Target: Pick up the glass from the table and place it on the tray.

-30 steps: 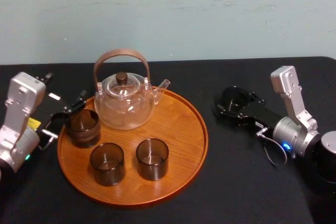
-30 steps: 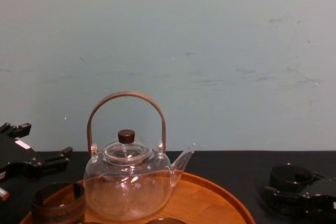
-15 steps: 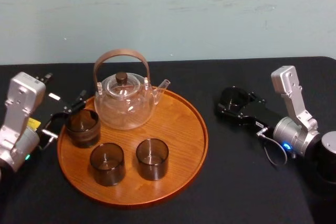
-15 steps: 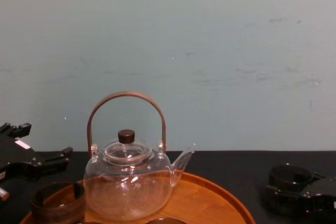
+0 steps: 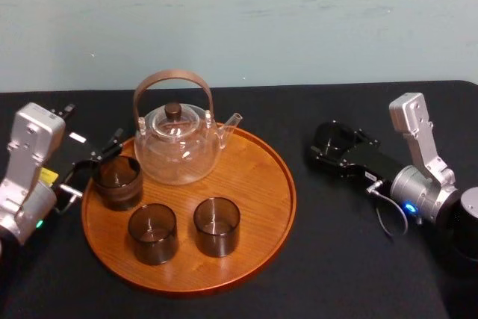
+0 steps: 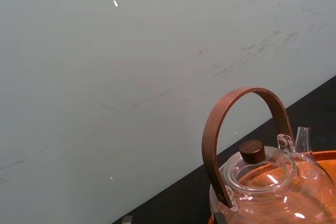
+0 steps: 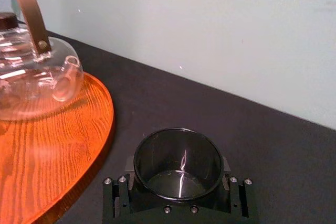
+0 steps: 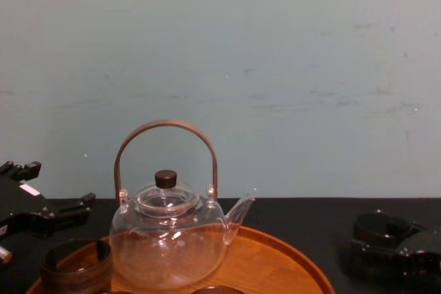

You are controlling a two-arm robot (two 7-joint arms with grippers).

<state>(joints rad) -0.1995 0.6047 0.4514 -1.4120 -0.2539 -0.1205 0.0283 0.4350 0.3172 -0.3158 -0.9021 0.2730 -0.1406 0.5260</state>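
Glass [image 7: 177, 162] is standing on the surface [image 5: 336, 259], right of the tray [image 5: 261, 207]; right claw [image 5: 336, 146] is apparently gripping it for lifting, left claw [image 5: 95, 162] idling open.

Four glasses [image 5: 216, 225], one inside the jaws of the right gripper [image 5: 334, 147]; one teapot [image 5: 178, 149], one tray [image 5: 278, 207].

The bottom edge cuts off the tray [image 8: 275, 259] in my chest view. The teapot [image 6: 273, 192] loses its base too (left wrist view).
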